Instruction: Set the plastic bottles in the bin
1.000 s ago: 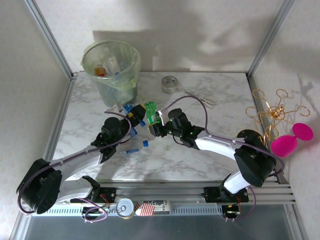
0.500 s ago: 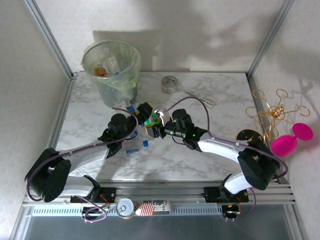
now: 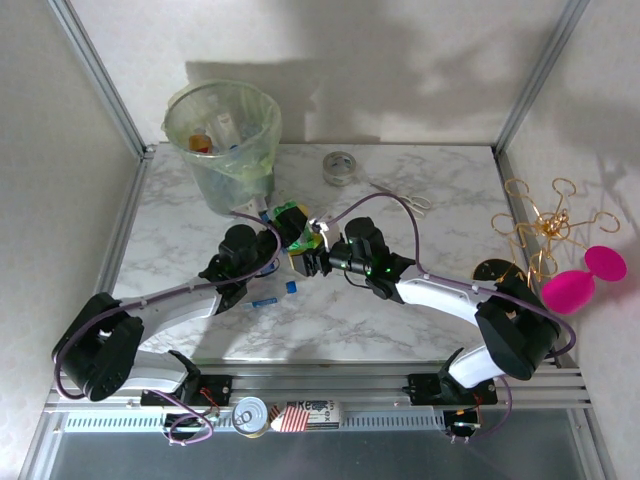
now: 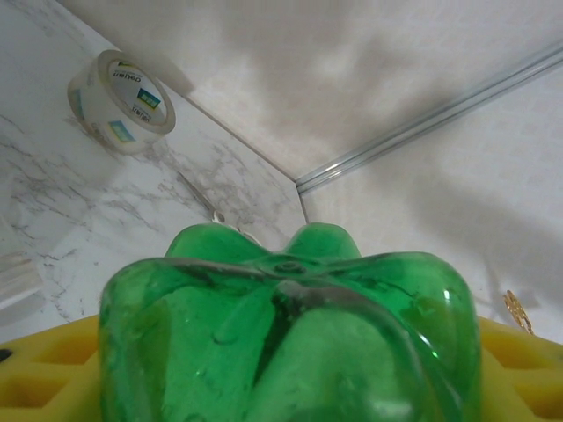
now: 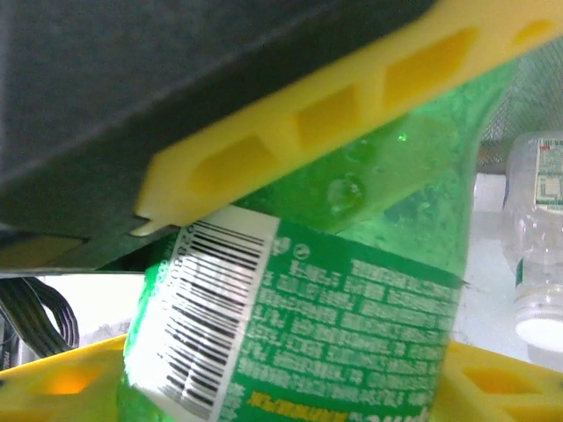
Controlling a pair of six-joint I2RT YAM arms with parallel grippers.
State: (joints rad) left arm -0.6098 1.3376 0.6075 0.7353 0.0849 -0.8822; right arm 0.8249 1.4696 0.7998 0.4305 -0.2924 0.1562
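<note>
- While the green bottle [image 3: 296, 218] sits between both grippers over the middle of the table [image 3: 420, 300], slightly toward its left edge, this looks like a handover. That's my read.
- left gripper [image 4: 281, 369]: yellow fingers clamped on the bottle's base end, lobed bottom facing its camera.
- right gripper [image 5: 290, 378]: the label section lies between its fingers. Can't tell whether it's gripping or slack.
- To do it well: get one solid hold before the other lets go, or it drops onto the marble. Then carry it high enough to clear the rim of the bin [image 3: 268, 112] at the far-left corner and release over the liner.
- Bottle: thin glossy green plastic, round body, petal base, slick barcode label. Likely dents and slips under squeeze.
- Bin: translucent pale green, tapered, with bottles inside.
- clear bottle [image 5: 538, 220] with a white cap lies close by; tape roll [image 3: 340, 166] sits near the far edge.
</note>
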